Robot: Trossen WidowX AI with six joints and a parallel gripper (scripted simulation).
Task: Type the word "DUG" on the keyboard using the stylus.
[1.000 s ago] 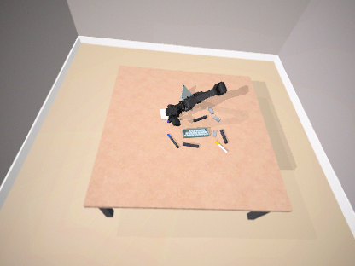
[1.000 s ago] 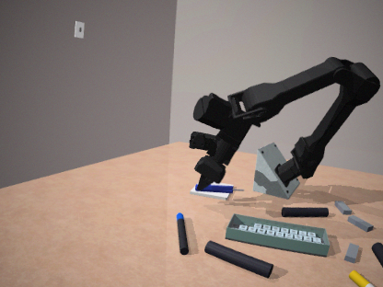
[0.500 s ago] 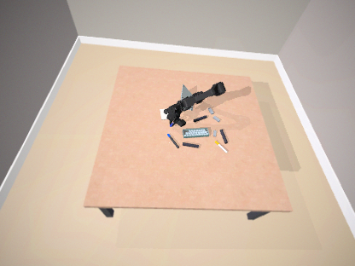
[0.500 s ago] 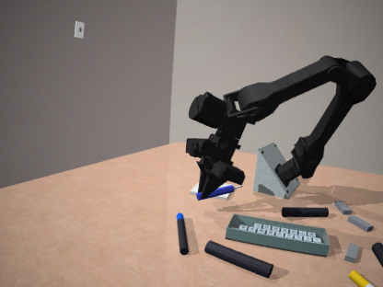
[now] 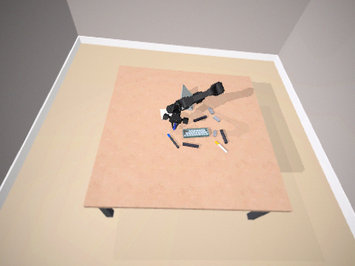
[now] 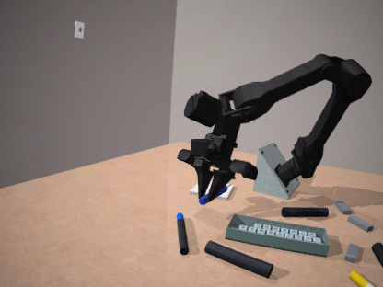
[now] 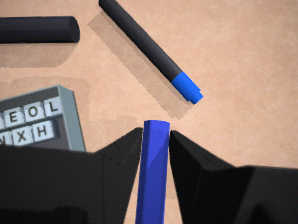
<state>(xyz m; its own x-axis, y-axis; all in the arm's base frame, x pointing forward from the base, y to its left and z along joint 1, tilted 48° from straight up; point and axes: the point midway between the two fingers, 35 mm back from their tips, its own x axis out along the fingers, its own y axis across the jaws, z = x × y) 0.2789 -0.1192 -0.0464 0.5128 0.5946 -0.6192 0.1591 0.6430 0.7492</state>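
Note:
My gripper [image 5: 174, 124] [image 6: 205, 199] [image 7: 155, 135] is shut on the blue stylus [image 5: 174, 127] [image 6: 222, 191] [image 7: 154, 175]. The stylus slants between the fingertips, held above the desk in front of the white pad. The green-framed keyboard [image 5: 195, 136] [image 6: 276, 245] [image 7: 74, 118] lies to the right of the gripper in the top and exterior views. In the wrist view only its corner shows at the left, with keys E, O, L, X and H readable. The D, U and G keys cannot be made out.
A black marker with a blue cap [image 5: 173, 141] [image 6: 182, 235] [image 7: 152, 52] lies left of the keyboard. A thick black cylinder [image 5: 190, 145] [image 6: 237, 258] [image 7: 37, 30] lies before it, another [image 5: 200, 118] [image 6: 305, 212] behind. Grey blocks and a yellow-and-white marker [image 5: 221, 147] lie at its right.

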